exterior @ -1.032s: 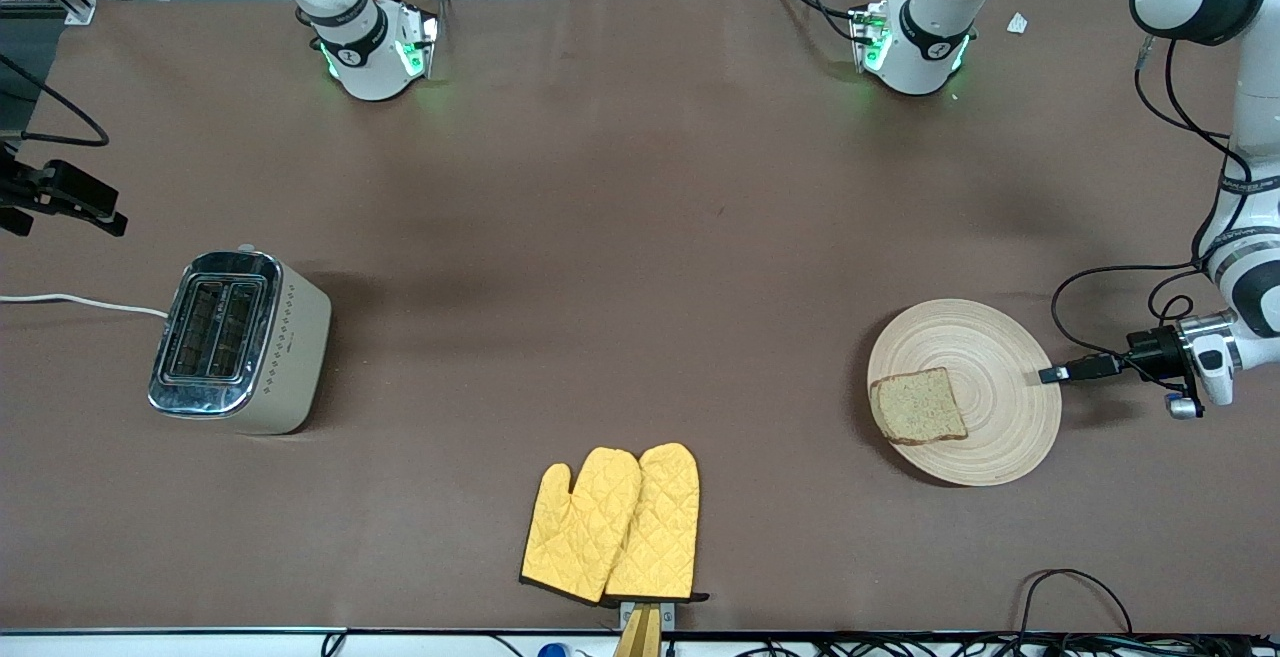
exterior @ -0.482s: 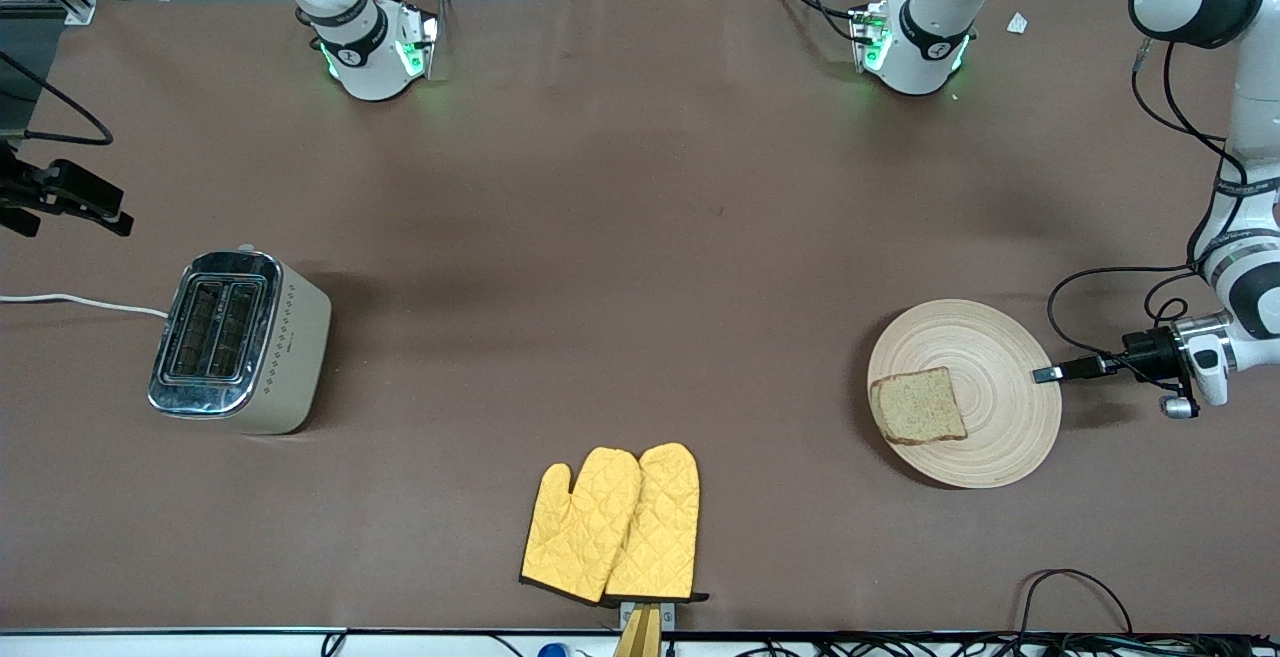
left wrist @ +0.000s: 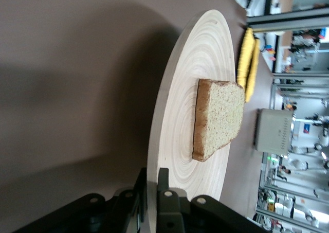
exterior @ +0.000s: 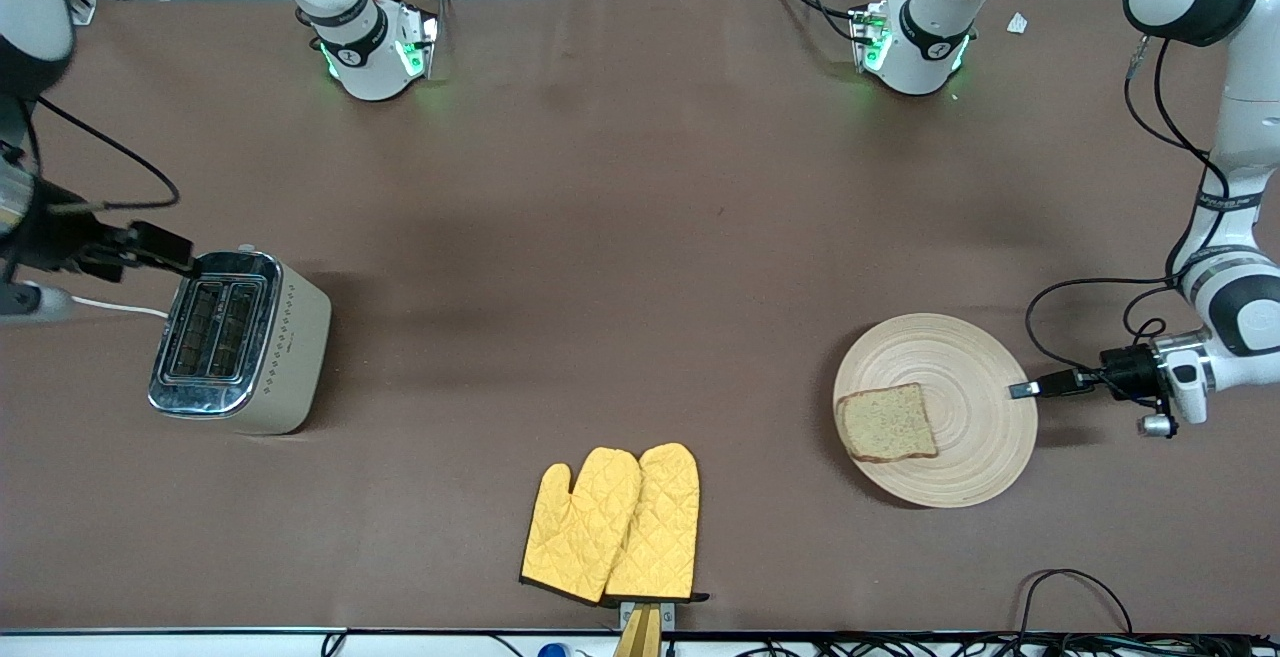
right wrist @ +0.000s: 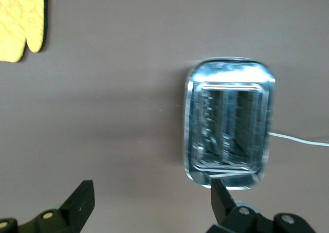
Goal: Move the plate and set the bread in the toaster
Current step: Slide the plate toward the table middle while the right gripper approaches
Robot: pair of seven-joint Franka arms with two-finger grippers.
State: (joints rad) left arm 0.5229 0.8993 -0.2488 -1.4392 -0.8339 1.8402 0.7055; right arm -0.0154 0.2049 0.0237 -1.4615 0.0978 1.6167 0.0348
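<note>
The light-wood plate [exterior: 960, 377] is held up toward the left arm's end of the table, with the brown bread slice [exterior: 887, 423] on it. My left gripper [exterior: 1022, 389] is shut on the plate's rim at the edge toward the left arm's end. In the left wrist view, the fingers [left wrist: 163, 189] pinch the rim of the plate [left wrist: 185, 89], and the bread [left wrist: 218, 117] lies flat. The cream toaster [exterior: 240, 342] stands toward the right arm's end with both slots empty. My right gripper [exterior: 165, 252] is open over the table beside the toaster's end. In the right wrist view, that gripper [right wrist: 151, 197] is wide open next to the toaster [right wrist: 229, 122].
A pair of yellow oven mitts [exterior: 612, 524] lies near the table's front edge, between toaster and plate. The toaster's white cord [exterior: 110, 307] runs off toward the right arm's end. Black cables [exterior: 1075, 587] loop at the front edge near the plate.
My left gripper has lifted the plate with the bread off the table and carried it toward the right arm's end and nearer the front camera. My right gripper has moved in toward the toaster.
</note>
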